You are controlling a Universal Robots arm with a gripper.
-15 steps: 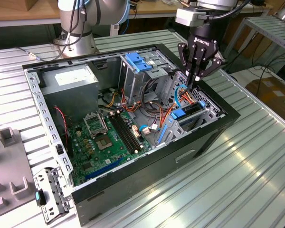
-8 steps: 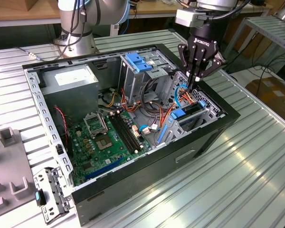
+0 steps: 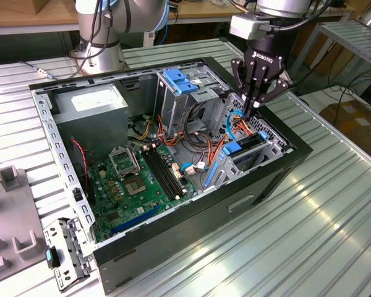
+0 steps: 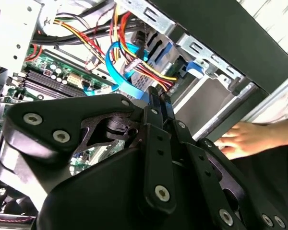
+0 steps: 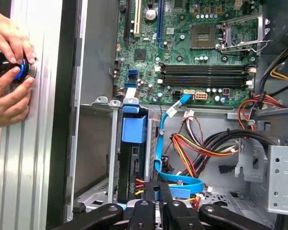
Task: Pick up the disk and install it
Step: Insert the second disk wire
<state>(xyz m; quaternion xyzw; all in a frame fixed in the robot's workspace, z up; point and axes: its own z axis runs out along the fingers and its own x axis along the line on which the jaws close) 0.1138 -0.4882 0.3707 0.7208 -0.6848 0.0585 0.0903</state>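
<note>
Hovering with fingers closed on a blue cable: one gripper (image 5: pixel 158 191) over the case's (image 3: pixel 278 179) drive-bay corner. Sitting in that bay: one disk (image 5: pixel 134 143). Resting beside the case: two hands (image 5: pixel 9 72).

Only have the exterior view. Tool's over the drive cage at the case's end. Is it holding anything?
Observer: Yes. In the first wrist view the tool is shut, with a blue cable between its fingertips.
Operator: Where's the disk?
Observer: The first wrist view shows the disk standing in the cage slot. A blue cable loops between it and the tool.
Operator: Anyone near the case?
Observer: Yes. In the first wrist view a person's hands hold a dark knob that glows blue, outside the case wall.
</note>
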